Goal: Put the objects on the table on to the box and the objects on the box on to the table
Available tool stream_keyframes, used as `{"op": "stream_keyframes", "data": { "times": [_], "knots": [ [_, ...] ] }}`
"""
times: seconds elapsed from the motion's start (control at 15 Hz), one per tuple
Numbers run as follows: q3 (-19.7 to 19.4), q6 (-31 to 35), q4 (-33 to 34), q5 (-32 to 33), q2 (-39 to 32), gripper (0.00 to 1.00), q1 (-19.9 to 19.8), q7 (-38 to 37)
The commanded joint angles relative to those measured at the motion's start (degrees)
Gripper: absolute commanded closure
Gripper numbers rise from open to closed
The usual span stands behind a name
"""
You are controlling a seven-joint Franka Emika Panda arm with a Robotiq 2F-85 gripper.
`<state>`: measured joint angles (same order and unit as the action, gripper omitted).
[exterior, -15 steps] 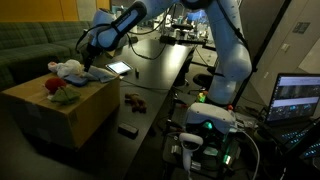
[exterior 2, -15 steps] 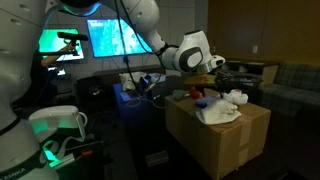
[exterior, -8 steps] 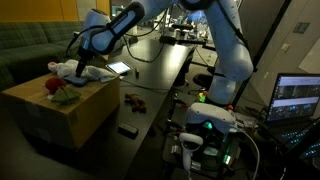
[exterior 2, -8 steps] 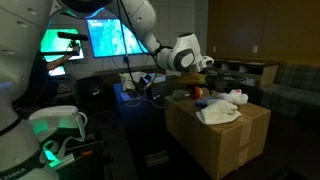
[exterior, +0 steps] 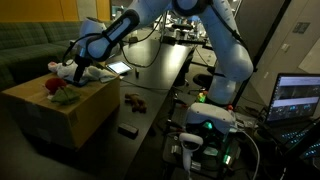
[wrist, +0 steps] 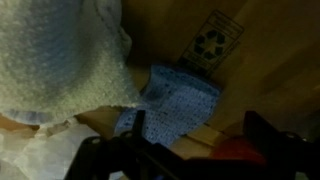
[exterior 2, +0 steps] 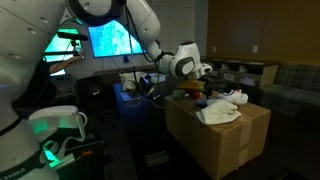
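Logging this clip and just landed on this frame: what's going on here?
The robot arm is reaching over the cardboard box, its gripper low above the pile on top: a white fuzzy cloth, a blue cloth and a red object. The fingers look spread and nothing is held. Small dark items lie on the table, not yet moved, so the swap looks barely begun.

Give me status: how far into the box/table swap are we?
Done: nothing visibly; white cloth and red item sit on the box, small dark items lie on the table. In hand: gripper hovers over the box top, jaws open, empty. Left: both transfers.
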<state>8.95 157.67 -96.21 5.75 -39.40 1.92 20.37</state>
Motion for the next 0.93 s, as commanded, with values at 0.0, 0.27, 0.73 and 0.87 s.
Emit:
{"op": "stream_keyframes", "data": {
  "times": [0.0,0.27,0.73,0.87],
  "knots": [
    [0.8,-2.8,6.2,0.0,-4.5,0.0,-1.0,1.6],
    [0.5,-5.2,10.5,0.0,-7.8,0.0,-1.5,1.9],
    [0.0,-9.0,14.6,0.3,-9.7,0.41,-1.6,2.4],
    [0.0,-9.6,14.5,0.2,-9.1,0.56,-1.6,2.6]
  ]
}}
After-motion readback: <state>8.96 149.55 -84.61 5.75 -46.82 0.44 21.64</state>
